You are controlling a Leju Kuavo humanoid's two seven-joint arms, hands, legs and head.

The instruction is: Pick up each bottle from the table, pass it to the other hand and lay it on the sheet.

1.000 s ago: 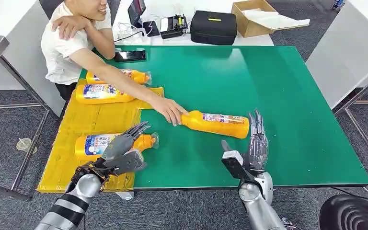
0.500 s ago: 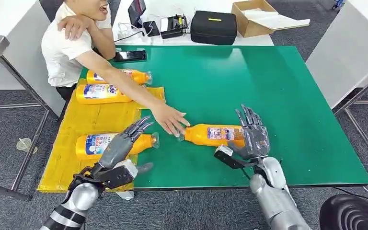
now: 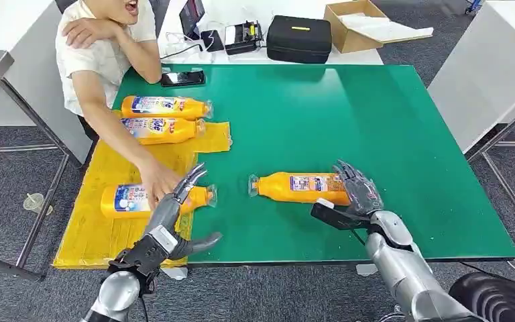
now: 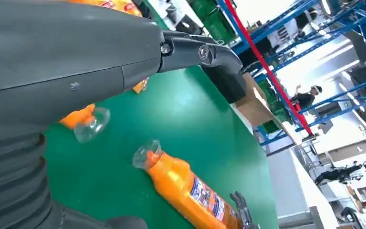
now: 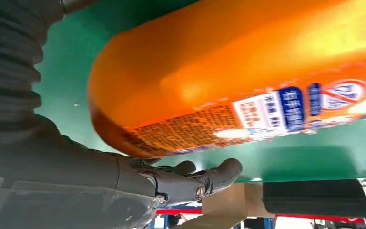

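— While the bottle is lying on its side on the green table, what is the right hand doing?
— It is curling its fingers round the bottle's base; whether they are gripping it yet, I cannot tell.
— And the left hand?
— Hovering with fingers spread, holding nothing, over the yellow sheet, where a person's hand is touching one of three other bottles.

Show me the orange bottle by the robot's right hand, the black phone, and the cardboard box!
orange bottle (image 3: pixel 300 187), head view, on its label at mid-body.
black phone (image 3: pixel 183 78), head view, on the middle of its screen.
cardboard box (image 3: pixel 340 33), head view, on its front wall.
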